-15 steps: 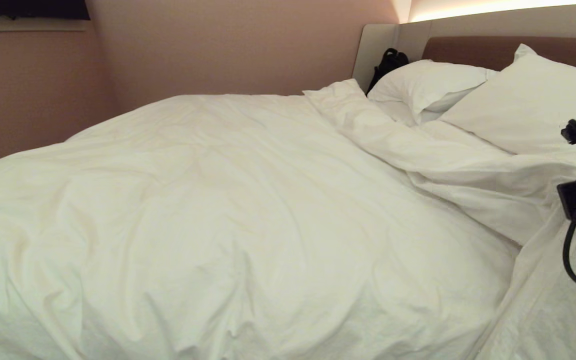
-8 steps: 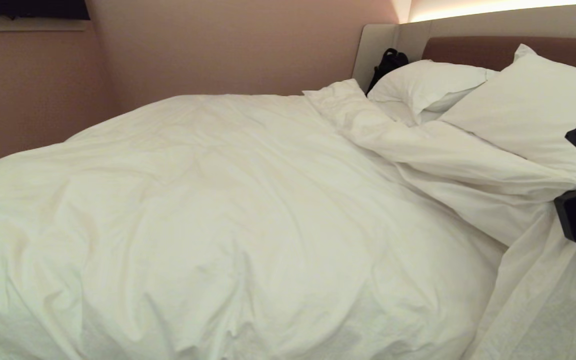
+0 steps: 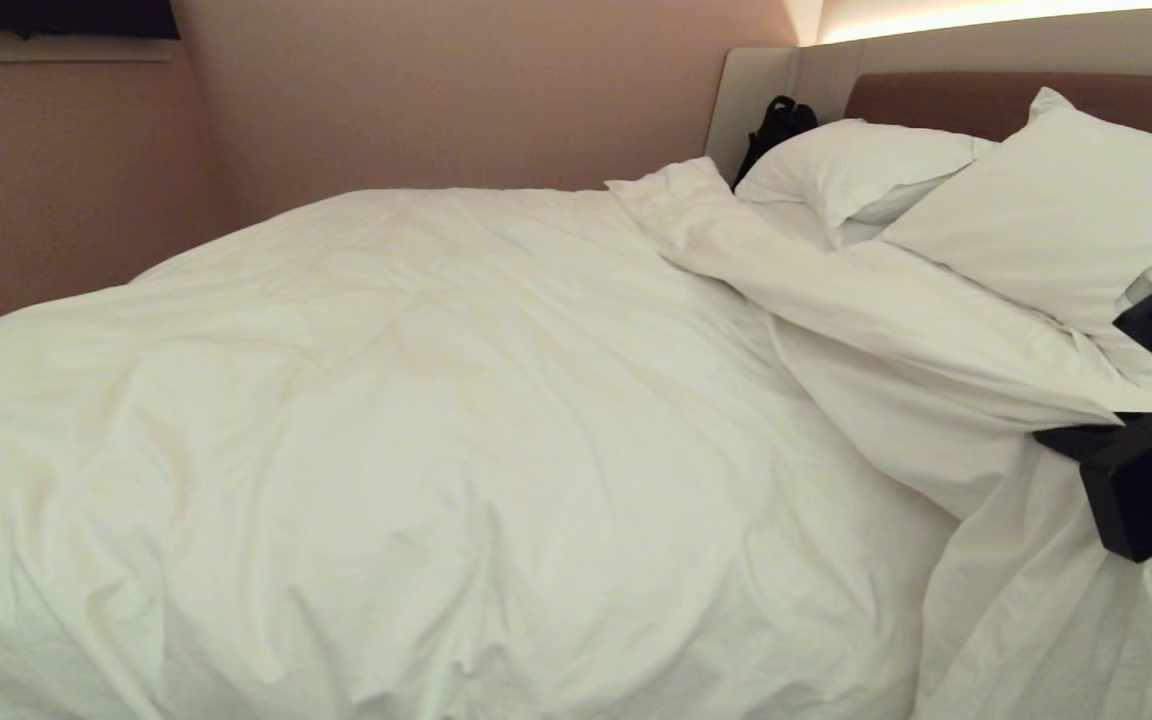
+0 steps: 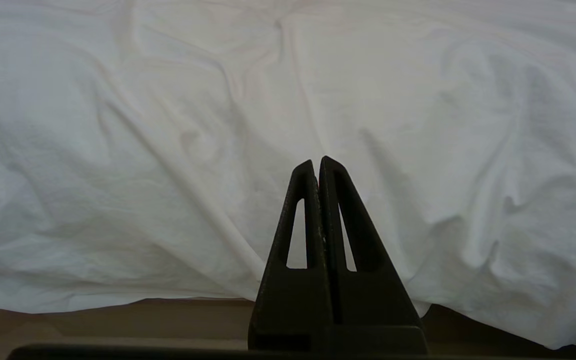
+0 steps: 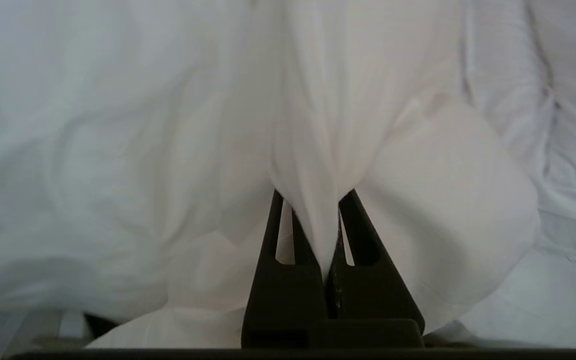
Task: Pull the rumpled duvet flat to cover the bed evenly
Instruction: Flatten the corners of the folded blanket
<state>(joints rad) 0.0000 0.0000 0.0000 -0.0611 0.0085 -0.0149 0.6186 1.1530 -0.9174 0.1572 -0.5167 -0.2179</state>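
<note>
Duvet [image 3: 456,420]: white woven cloth, matt, creased all over, puffy beneath the cover. Sheet [image 3: 1026,600]: thinner white cloth, matt, finely wrinkled. Pillows [image 3: 1056,210]: white cloth cases, matt, smoother than the duvet, few folds. Headboard [image 3: 946,95]: brown padded panel, matt, set in a pale smooth surround; whether cloth or leather cannot be told. Wall [image 3: 416,90]: pinkish, matt, even finish. Right gripper [image 5: 332,220]: black plastic, matt, slightly grainy, fingers [image 5: 363,240] slotted; a pinch of duvet cloth is bunched between them. Left gripper [image 4: 318,167]: same black matt plastic, fine scuff marks along the inner edges.
</note>
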